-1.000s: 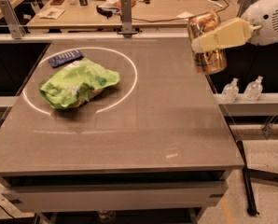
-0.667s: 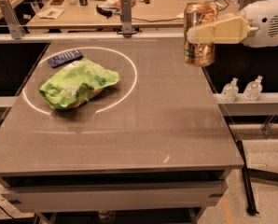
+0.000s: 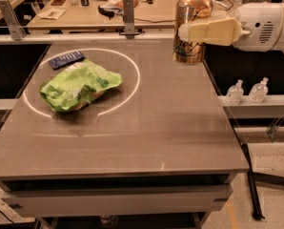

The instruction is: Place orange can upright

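Note:
The orange can (image 3: 191,42) is shiny copper-orange with cream patches and dark lettering. It is held upright in the air over the far right of the grey table (image 3: 170,128), with its base well above the surface. My gripper (image 3: 189,30) reaches in from the right and is shut around the can's upper half. One cream finger (image 3: 208,31) crosses in front of the can; the other is hidden behind it. The white arm (image 3: 268,25) extends off to the right.
A lime-green snack bag (image 3: 79,85) lies inside a white circle (image 3: 135,80) on the table's left half, with a dark blue packet (image 3: 65,59) behind it. A metal post (image 3: 128,14) stands at the far edge. Two small bottles (image 3: 235,92) sit on the right ledge.
The gripper has carried the can to the left and a little higher up, and the can has gone from tilted to upright.

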`<state>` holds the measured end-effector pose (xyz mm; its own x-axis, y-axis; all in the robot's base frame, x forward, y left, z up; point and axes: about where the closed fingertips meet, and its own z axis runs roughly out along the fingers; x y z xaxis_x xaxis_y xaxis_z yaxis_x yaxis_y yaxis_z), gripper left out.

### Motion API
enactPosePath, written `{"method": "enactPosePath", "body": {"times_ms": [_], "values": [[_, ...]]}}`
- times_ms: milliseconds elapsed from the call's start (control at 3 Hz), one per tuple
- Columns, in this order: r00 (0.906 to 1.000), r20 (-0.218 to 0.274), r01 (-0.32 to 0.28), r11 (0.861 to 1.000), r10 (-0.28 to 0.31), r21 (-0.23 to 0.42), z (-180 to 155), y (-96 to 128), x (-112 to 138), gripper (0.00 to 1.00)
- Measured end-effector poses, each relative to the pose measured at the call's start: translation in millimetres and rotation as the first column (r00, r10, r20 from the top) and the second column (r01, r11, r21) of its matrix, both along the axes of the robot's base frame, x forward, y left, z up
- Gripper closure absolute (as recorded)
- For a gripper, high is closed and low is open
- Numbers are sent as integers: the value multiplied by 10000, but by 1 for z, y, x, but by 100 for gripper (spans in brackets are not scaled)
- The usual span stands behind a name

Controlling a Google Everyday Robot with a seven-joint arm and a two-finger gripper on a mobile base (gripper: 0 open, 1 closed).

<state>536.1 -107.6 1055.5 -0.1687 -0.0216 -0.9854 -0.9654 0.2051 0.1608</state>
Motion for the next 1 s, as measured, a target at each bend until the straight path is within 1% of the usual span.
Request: {"method": "enactPosePath", "body": {"times_ms": [333,667,1000], "values": [[10000,-49,33,9999,-32,134,-13,6,-3,100],[9983,547,-188,9997,179,168,-39,15,-5,100],[9865,1579,-406,9990,432,-200,-68,21,-8,100]]}}
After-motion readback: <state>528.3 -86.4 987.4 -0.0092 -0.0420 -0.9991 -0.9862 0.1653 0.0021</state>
